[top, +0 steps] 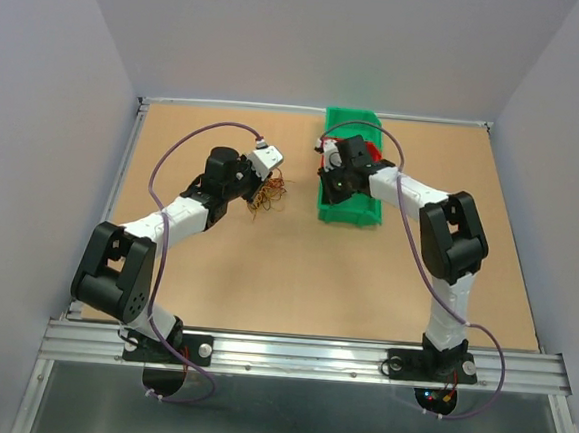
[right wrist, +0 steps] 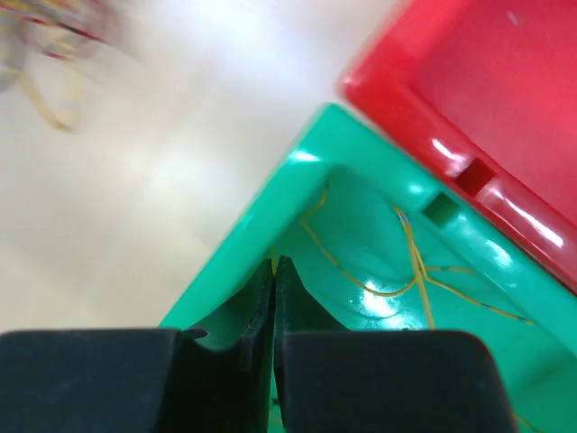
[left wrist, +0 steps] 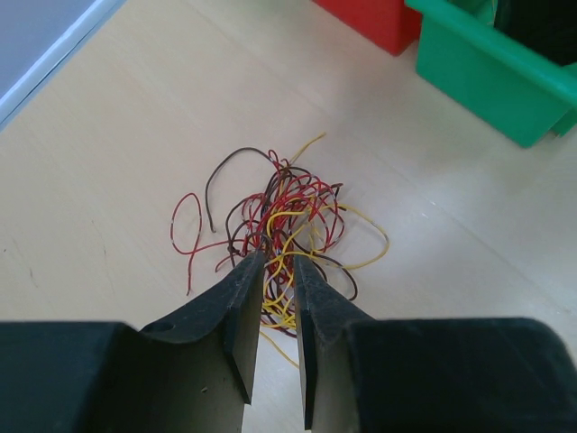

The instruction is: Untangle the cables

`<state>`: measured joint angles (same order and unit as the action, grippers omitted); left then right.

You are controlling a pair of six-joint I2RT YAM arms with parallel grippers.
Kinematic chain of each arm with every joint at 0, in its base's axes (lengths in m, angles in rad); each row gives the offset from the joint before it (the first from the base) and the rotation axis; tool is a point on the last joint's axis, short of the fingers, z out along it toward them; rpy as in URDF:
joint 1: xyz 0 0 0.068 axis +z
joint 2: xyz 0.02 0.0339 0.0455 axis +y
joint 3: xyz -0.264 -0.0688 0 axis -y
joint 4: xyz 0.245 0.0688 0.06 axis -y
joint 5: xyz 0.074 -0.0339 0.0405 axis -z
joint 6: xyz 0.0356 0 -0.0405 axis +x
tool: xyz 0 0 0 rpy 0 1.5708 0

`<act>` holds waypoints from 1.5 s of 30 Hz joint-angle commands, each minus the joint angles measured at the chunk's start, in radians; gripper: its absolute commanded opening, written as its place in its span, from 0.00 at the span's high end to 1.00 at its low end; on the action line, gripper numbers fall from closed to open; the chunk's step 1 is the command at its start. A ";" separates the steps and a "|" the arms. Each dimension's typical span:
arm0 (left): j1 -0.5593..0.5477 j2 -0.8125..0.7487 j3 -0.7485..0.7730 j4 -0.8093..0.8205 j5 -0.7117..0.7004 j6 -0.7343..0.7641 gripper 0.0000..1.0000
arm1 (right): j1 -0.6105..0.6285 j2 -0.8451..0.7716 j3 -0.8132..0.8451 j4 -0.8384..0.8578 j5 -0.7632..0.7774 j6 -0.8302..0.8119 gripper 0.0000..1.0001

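Observation:
A tangled clump of thin red, yellow and dark cables (left wrist: 284,216) lies on the table; it also shows in the top view (top: 266,193). My left gripper (left wrist: 279,262) is right over its near side, jaws a narrow gap apart, with yellow and red strands showing between them. My right gripper (right wrist: 274,263) is shut inside a green bin (right wrist: 297,171), with a thin yellow cable pinched at its tips. Loose yellow cables (right wrist: 406,271) lie on the bin's floor. In the top view the right gripper (top: 335,175) is over the green bin (top: 350,216).
A red bin (right wrist: 469,90) stands against the far side of the green bin; both show in the left wrist view, red bin (left wrist: 379,23) and green bin (left wrist: 487,81), to the right beyond the clump. High walls border the table (top: 264,285) at the back, left and right.

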<state>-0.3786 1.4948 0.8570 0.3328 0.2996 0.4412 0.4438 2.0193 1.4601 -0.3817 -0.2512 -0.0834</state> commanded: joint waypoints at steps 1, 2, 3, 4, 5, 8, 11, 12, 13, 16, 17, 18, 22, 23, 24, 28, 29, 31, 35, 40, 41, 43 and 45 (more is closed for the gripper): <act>-0.002 -0.010 0.008 0.037 -0.014 -0.010 0.68 | 0.076 0.033 0.155 -0.011 -0.010 0.017 0.96; -0.002 -0.010 0.008 0.037 -0.022 -0.013 0.68 | 0.079 0.042 0.173 -0.011 -0.008 0.031 0.95; 0.001 -0.010 0.008 0.038 -0.028 -0.015 0.68 | 0.078 0.051 0.195 -0.011 -0.005 0.046 0.94; 0.003 -0.010 0.008 0.040 -0.037 -0.019 0.66 | 0.079 0.061 0.210 -0.011 0.006 0.071 0.90; 0.003 -0.011 0.008 0.041 -0.048 -0.021 0.62 | 0.079 0.073 0.239 -0.010 0.022 0.080 0.76; 0.009 -0.013 0.008 0.048 -0.065 -0.033 0.52 | 0.079 0.076 0.258 -0.011 0.035 0.080 0.63; 0.012 -0.007 0.010 0.045 -0.066 -0.030 0.49 | 0.079 0.050 0.234 -0.009 0.052 0.080 0.56; 0.010 -0.001 0.011 0.040 -0.066 -0.030 0.49 | 0.079 0.038 0.205 -0.011 0.061 0.080 0.53; 0.010 0.002 0.016 0.037 -0.063 -0.026 0.48 | 0.079 0.006 0.188 -0.006 0.069 0.074 0.51; 0.012 0.021 0.030 0.018 -0.062 -0.019 0.48 | 0.078 -0.065 0.114 0.018 0.095 0.066 0.45; 0.010 0.025 0.033 0.015 -0.063 -0.016 0.48 | 0.078 -0.086 0.091 0.027 0.098 0.065 0.43; 0.010 0.031 0.037 0.011 -0.063 -0.018 0.48 | 0.078 -0.105 0.056 0.047 0.099 0.065 0.43; 0.012 0.050 0.048 0.000 -0.077 -0.016 0.48 | 0.079 -0.201 -0.033 0.093 0.081 0.062 0.43; 0.010 0.056 0.054 -0.006 -0.079 -0.015 0.48 | 0.078 -0.237 -0.049 0.099 0.076 0.060 0.43; 0.010 0.070 0.066 -0.020 -0.079 -0.015 0.48 | 0.079 -0.258 -0.072 0.122 0.081 0.062 0.41; 0.010 0.108 0.089 -0.043 -0.083 -0.012 0.46 | 0.078 -0.353 -0.168 0.177 0.145 0.068 0.31; 0.009 0.114 0.096 -0.047 -0.089 -0.009 0.46 | 0.078 -0.372 -0.185 0.185 0.161 0.070 0.29; 0.010 0.140 0.112 -0.063 -0.099 -0.007 0.46 | 0.078 -0.428 -0.227 0.199 0.191 0.074 0.28; 0.009 0.192 0.154 -0.107 -0.122 -0.006 0.62 | 0.079 -0.537 -0.302 0.234 0.190 0.080 0.28; 0.009 0.182 0.163 -0.130 -0.087 0.001 1.00 | 0.078 -0.653 -0.386 0.317 0.152 0.080 0.27; 0.009 0.170 0.157 -0.127 -0.076 -0.001 1.00 | 0.078 -0.669 -0.397 0.326 0.123 0.080 0.27; 0.009 0.130 0.139 -0.120 -0.070 0.001 1.00 | 0.078 -0.672 -0.411 0.354 0.081 0.061 0.27; 0.009 0.104 0.128 -0.115 -0.062 -0.001 1.00 | 0.078 -0.665 -0.418 0.372 0.009 0.034 0.28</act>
<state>-0.3710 1.7008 0.9859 0.2012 0.2066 0.4374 0.5232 1.3590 1.0794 -0.1234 -0.1253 -0.0105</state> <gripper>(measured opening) 0.027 0.725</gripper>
